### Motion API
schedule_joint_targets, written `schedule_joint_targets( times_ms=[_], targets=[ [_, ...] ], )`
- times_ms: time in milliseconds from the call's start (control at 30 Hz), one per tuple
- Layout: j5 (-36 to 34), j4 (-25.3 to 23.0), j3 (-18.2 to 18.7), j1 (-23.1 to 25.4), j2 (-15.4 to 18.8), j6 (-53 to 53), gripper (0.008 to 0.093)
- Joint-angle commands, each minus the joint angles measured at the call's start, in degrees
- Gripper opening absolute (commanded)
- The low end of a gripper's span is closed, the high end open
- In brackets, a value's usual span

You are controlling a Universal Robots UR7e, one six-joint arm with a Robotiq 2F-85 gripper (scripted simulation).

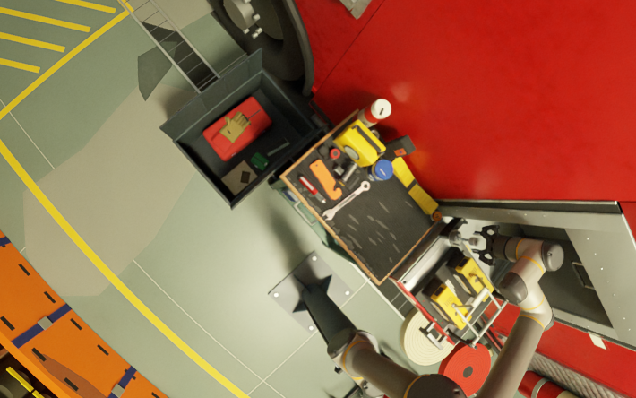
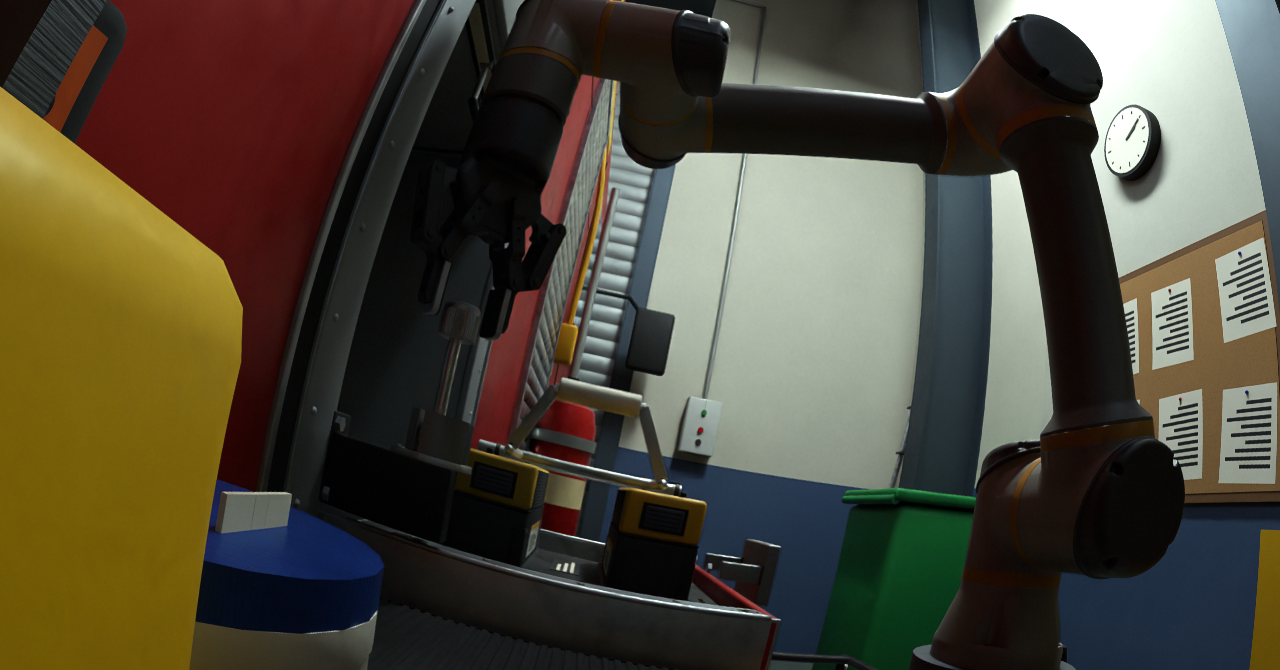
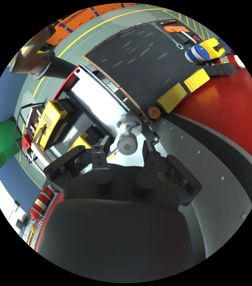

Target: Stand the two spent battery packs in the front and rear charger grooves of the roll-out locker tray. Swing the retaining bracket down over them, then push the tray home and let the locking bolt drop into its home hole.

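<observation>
My gripper [image 2: 473, 304] [image 3: 125, 149] [image 1: 470, 244] is open and holds nothing. It sits at the knurled knob of the locking bolt [image 2: 457, 322] [image 3: 127, 143] [image 1: 457, 239], whose shaft stands upright at the rear of the tray. Two yellow-and-black battery packs [image 2: 498, 510] [image 2: 653, 541] [image 1: 474, 273] [image 1: 448, 301] stand upright in the tray [image 2: 573, 604]. The retaining bracket [image 2: 595, 425] [image 1: 479, 312] lies over them, its white roller handle raised above the packs. In the wrist camera one pack [image 3: 51, 122] shows fully and the other is partly hidden behind the fingers.
A green bin [image 2: 895, 568] stands right of the tray. A black ribbed mat with tools [image 1: 360, 203] lies on a workbench next to the tray. A blue-topped cylinder [image 2: 286, 577] and a big yellow object [image 2: 107, 416] stand near the second side camera. The red truck body [image 1: 484, 99] borders the locker.
</observation>
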Motion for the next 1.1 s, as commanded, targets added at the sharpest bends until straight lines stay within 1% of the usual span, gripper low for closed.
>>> schedule_joint_targets(
  times_ms=[0, 367, 867, 1067],
  targets=[
    [0.00, -0.03, -0.03, 0.00, -0.04, 0.00, 0.0580],
    [0.00, 0.94, -0.81, 0.00, -0.26, 0.00, 0.0580],
    [0.00, 7.17, -6.06, 0.00, -1.21, 0.00, 0.0580],
    [0.00, 8.42, -7.17, 0.00, -1.31, 0.00, 0.0580]
  ],
)
